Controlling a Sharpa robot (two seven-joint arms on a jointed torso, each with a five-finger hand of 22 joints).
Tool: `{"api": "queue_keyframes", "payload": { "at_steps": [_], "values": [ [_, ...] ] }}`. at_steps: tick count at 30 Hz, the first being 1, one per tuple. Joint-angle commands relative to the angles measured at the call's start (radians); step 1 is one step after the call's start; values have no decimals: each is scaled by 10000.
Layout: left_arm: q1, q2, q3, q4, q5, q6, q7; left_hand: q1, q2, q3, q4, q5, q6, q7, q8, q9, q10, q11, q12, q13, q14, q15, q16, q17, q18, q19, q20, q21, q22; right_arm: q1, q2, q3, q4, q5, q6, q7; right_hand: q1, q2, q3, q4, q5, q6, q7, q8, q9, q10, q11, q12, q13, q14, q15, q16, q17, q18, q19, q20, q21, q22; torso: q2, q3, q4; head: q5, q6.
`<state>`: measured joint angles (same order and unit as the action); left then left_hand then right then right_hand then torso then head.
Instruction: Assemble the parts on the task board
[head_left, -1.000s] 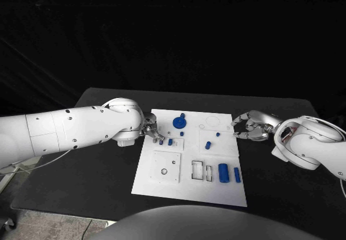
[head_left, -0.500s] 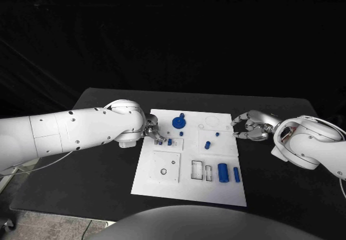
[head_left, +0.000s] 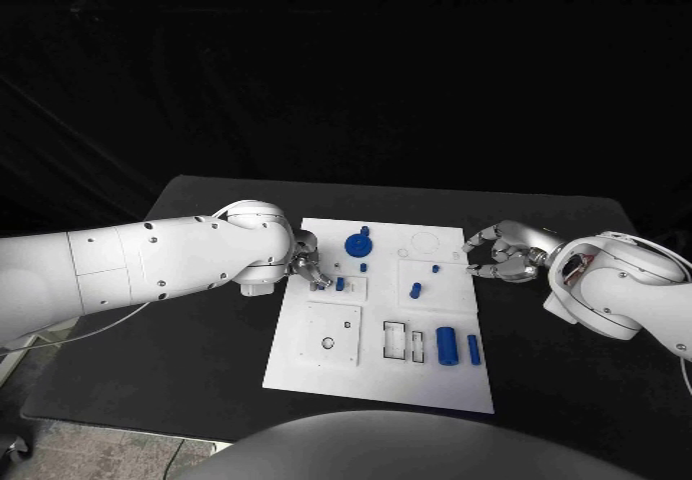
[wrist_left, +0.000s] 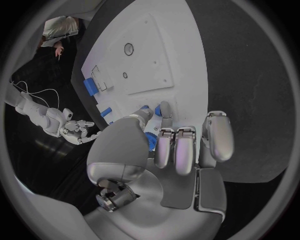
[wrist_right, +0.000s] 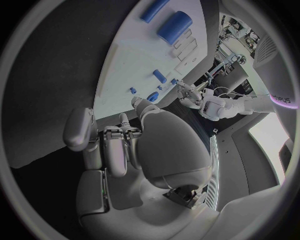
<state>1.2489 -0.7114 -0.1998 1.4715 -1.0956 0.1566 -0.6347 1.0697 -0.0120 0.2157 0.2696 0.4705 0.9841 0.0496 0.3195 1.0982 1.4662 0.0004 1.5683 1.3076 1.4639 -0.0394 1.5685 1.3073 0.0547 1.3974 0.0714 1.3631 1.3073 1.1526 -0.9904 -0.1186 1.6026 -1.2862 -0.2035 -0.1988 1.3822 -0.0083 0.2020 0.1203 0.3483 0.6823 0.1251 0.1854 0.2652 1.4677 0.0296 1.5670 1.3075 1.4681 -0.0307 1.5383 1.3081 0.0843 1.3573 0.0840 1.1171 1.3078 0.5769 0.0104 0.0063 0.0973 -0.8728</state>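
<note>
I've got the left hand (head_left: 304, 265) pinching a small blue peg (head_left: 340, 284) at its task board (head_left: 332, 372) slot for seating; right hand (head_left: 498, 255) partly open, holding nothing I can see.

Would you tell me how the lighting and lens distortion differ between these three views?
Head view: straight edges stay straight, the white task board is bright against the dark table and black background. Left wrist view: fisheye bends the board's edge, soft glare on the left hand. Right wrist view: same bending, the right hand evenly lit.
</note>
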Motion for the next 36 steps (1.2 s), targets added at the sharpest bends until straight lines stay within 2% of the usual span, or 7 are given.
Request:
{"api": "queue_keyframes", "payload": {
  "at_steps": [1, 4, 12, 17, 29, 33, 36],
  "values": [
    [-13, 41, 2, -11, -34, 221, -14, 160, -7, -33, -63, 168, -46, -9, -71, -20, 1046, -93, 25, 2632, 1069, -73, 23, 2635, 38, 1, -51, -57, 1859, -7, 2, 0, 12, -27, 147, -13, 7, 54, 76, 12, 52, 69, 23, -51, -14, 1031, 56, 38, 2633, 840, 67, -35, 2422, 139, -47, 11, -25, 1323, 2, 0, -4, 3, 2],
    [-25, 56, 2, -12, -9, 226, -10, 320, -25, -15, -136, 565, -60, -17, -75, -40, 1046, -102, 25, 2632, 1069, -81, 23, 2635, 40, -4, -58, -62, 1858, -7, 0, 0, 10, -26, 147, -15, 7, 54, 76, 12, 52, 69, 23, -51, -14, 1031, 56, 38, 2633, 840, 67, -35, 2422, 139, -47, 11, -25, 1323, -3, -1, -3, 7, 2],
    [-39, 82, 2, -29, 37, 169, 10, 617, -35, 85, -311, 1231, -78, -37, -60, -58, 1046, -123, 25, 2632, 1069, -98, 23, 2635, 41, -9, -74, -67, 1857, -7, -2, 0, 15, -26, 141, -15, 7, 54, 76, 12, 52, 69, 23, -51, -14, 1031, 56, 38, 2633, 840, 67, -35, 2422, 139, -47, 11, -25, 1323, -2, 0, -10, 14, 2],
    [-41, 83, 2, -35, 46, 55, 20, 799, 55, 221, -429, 1428, -81, -55, -37, -51, 1046, -141, 25, 2632, 1069, -111, 23, 2635, 36, 4, -82, -49, 1863, -7, -6, 0, 18, -25, 134, -15, 7, 54, 76, 12, 52, 69, 23, -51, -14, 1031, 56, 38, 2633, 840, 67, -35, 2422, 139, -47, 11, -25, 1323, -3, 1, -12, 20, 2],
    [-42, 8, 4, 65, 39, -282, 52, 991, 417, 580, -503, 1446, -58, -47, 35, -21, 1046, -145, 25, 2632, 1069, -119, 23, 2635, 35, 4, -96, -45, 1864, -7, -8, 0, 24, -23, 122, -18, -7, 55, 102, 12, 57, 84, 29, -47, -22, 1031, 61, 38, 2633, 836, 72, -40, 2419, 139, -50, 15, -33, 1321, -1, 0, -8, -9, 2],
    [-40, -40, 6, 90, 119, -302, 53, 1131, 387, 979, -666, 1071, -102, -46, 75, 5, 1046, -142, 25, 2632, 1069, -124, 23, 2635, 37, 2, -105, -45, 1863, -7, -5, 0, 24, -23, 118, -21, -7, 55, 102, 12, 57, 84, 29, -47, -22, 1031, 61, 38, 2633, 836, 72, -40, 2419, 139, -50, 15, -33, 1321, -2, -4, -14, -13, 2],
    [-37, -112, 19, 144, 214, -331, 52, 1152, 249, 1586, -804, 490, -138, -34, 114, 18, 1046, -137, 25, 2632, 1069, -127, 23, 2635, 35, 8, -108, -35, 1865, -7, -4, 0, 24, -23, 114, -24, -6, 59, 112, 9, 59, 86, 31, -47, -24, 1031, 62, 38, 2633, 839, 73, -36, 2421, 139, -50, 15, -35, 1321, -1, -1, -14, -17, 2]
  ]
}}
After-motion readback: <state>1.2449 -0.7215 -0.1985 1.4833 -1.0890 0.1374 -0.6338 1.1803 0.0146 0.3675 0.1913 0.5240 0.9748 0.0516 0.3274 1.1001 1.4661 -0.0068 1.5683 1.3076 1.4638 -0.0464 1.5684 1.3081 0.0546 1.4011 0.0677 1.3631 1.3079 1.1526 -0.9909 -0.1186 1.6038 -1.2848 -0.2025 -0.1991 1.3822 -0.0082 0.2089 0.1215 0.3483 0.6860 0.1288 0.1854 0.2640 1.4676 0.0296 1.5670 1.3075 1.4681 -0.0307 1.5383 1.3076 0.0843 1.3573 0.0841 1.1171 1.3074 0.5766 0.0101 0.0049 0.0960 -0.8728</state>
